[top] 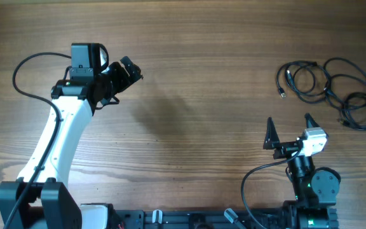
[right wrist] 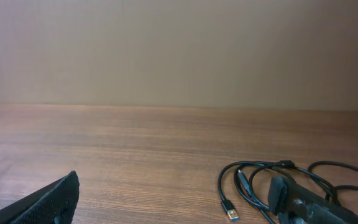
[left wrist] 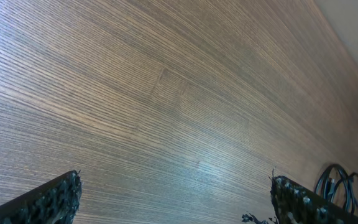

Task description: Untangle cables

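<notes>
Cables untouched, approach pending
My right tool and left tool gape empty; right should reach one loop

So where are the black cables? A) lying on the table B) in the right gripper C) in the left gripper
A: the cables lie loose on the wooden table, beyond the open right gripper, which holds nothing.

My cables lie on the table at far right, beyond my right gripper; my left gripper sits well apart, at far left.
</notes>
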